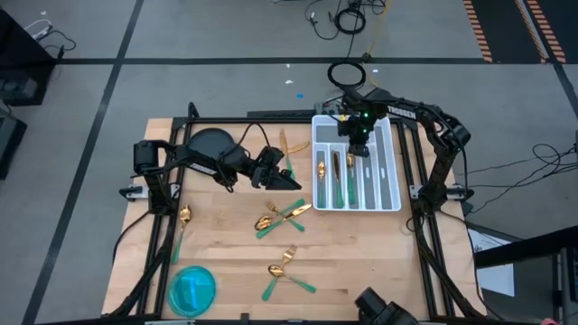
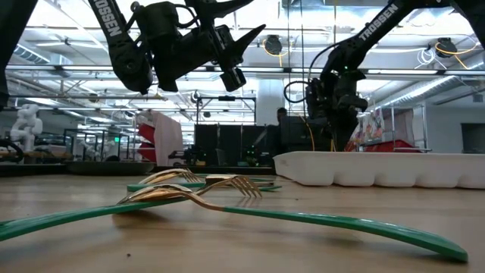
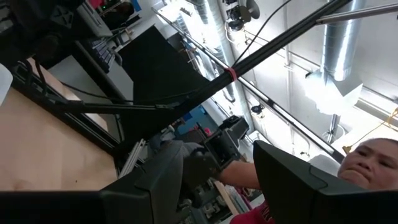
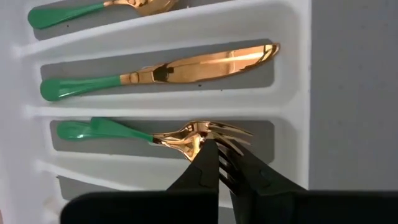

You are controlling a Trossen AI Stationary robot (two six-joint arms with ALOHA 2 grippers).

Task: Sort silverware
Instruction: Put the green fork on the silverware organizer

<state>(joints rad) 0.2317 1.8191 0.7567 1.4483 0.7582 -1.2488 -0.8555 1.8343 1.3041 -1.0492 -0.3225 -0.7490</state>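
Observation:
The silverware has gold heads and green handles. A spoon, a knife (image 4: 155, 71) and a pair of forks lie in separate compartments of the white tray (image 1: 390, 185). Loose pieces lie on the wooden table in three heaps (image 1: 280, 217) (image 1: 284, 268), with a lone spoon (image 1: 183, 219) at the left. My right gripper (image 4: 222, 163) is shut, pointing steeply down over the tray's far end, with its tips at a fork's head. My left gripper (image 1: 291, 181) hangs open and empty above the table, left of the tray, tipped upward. My right gripper's shut fingertips (image 4: 200, 163) stand at that fork's gold head (image 4: 194, 138), coming from above at a steep slant. I cannot tell whether they touch it. Two forks overlap in their compartment.
A dark round plate (image 1: 209, 144) sits at the far left under the left arm, and a teal round plate (image 1: 192, 289) near the front left corner. Two crossed pieces lie just left of the tray. A person shows beyond the table in the left wrist view.

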